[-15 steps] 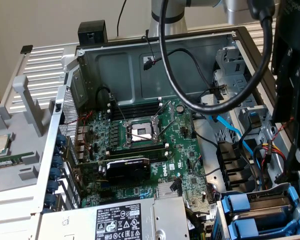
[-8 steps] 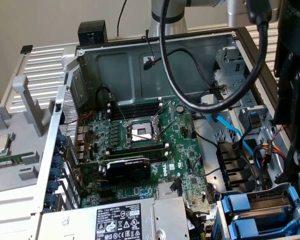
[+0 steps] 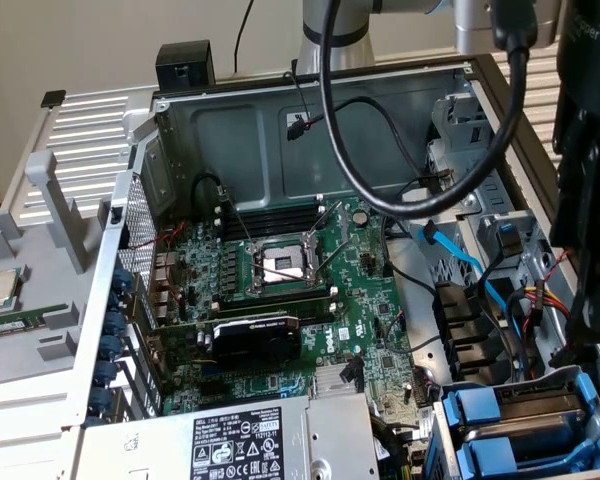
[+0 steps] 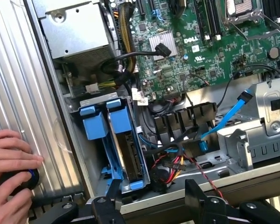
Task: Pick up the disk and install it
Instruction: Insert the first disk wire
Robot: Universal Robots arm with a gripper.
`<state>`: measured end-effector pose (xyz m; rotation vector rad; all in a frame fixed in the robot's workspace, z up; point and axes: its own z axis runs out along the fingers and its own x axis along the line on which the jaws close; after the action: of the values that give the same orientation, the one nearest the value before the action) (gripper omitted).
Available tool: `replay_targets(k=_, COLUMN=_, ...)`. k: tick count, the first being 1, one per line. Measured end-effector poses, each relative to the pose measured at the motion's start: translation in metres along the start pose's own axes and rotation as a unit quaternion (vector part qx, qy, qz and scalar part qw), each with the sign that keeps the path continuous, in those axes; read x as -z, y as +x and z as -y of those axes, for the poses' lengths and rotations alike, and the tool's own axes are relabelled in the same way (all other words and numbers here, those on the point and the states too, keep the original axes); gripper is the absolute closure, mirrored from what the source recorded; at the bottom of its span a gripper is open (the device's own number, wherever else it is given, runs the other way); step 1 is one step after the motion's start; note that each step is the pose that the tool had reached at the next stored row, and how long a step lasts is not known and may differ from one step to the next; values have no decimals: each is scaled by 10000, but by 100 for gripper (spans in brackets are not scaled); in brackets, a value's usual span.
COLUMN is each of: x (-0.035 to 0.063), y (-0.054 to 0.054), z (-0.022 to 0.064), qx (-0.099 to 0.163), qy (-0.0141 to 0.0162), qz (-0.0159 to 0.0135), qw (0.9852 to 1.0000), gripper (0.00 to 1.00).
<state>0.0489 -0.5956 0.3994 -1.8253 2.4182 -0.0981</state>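
Note:
The disk (image 4: 129,156) stands on edge in the drive cage of the open computer case, clipped in its blue plastic frame (image 4: 119,116), with a second blue frame (image 4: 94,125) beside it. In the exterior view the same blue frames (image 3: 490,415) sit at the bottom right corner of the case. My gripper (image 4: 154,198) hovers above the case's edge next to the drive cage. Its two black fingers (image 4: 114,193) are spread open, nothing is between them, and they touch nothing. The arm's dark bulk (image 3: 585,180) hangs over the exterior view's right side.
A person's hands (image 4: 9,161) rest on the ribbed metal table, holding a small black round thing (image 4: 16,179). Inside the case are the green motherboard (image 3: 310,300), the grey power supply (image 3: 230,440), a blue data cable (image 4: 226,119) and bundled wires (image 4: 170,165). A small processor chip (image 3: 0,288) lies on the grey tray.

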Motion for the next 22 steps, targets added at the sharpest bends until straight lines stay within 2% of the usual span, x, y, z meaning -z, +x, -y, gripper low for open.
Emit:
replay_targets(k=5, x=-3, y=-93, z=-15, qx=-8, qy=2, qz=-6, qw=10000, gripper=35)
replay_targets(k=9, x=-22, y=-122, z=9, qx=-48, qy=5, qz=-15, qw=10000, gripper=35)
replay_targets(k=18, x=-185, y=-155, z=48, qx=-248, qy=2, qz=-44, qw=9997, gripper=35)
replay_targets(k=20, x=-214, y=-159, z=45, qx=-319, qy=-17, qz=-59, qw=9995, gripper=35)
replay_targets(k=22, x=-237, y=-181, z=35, qx=-338, qy=-54, qz=-72, qw=9994, gripper=35)
